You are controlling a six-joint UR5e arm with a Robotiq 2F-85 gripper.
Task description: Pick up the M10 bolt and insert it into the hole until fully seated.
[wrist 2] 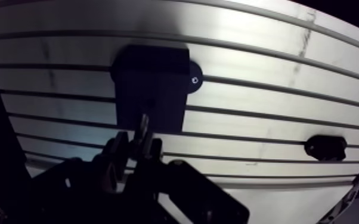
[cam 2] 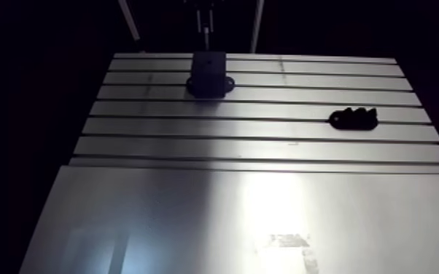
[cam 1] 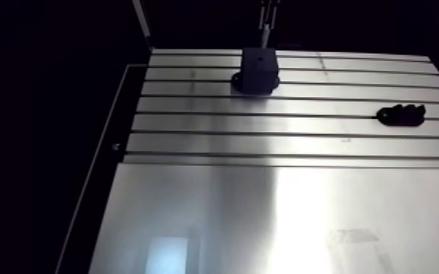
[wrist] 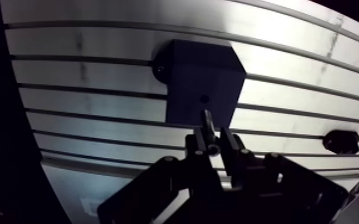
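Note:
A black block (wrist: 203, 80) stands on the slotted aluminium table (cam 1: 193, 124), bolted down by a round foot at each of two opposite sides. A small hole (wrist: 204, 99) shows on its top face. My gripper (wrist: 216, 146) is shut on the M10 bolt (wrist: 208, 122), whose shaft sticks out from between the fingers towards the block. The bolt's tip is just short of the hole and above the block's near edge. In the arm view the bolt (cam 1: 265, 35) hangs upright a little above the block (cam 1: 257, 69), not touching it.
A low black holder (cam 1: 401, 114) with several bumps lies on the table to the right of the block. A smooth plate (cam 1: 266, 218) covers the table's near half. The table's left edge (cam 1: 113, 146) drops into the dark.

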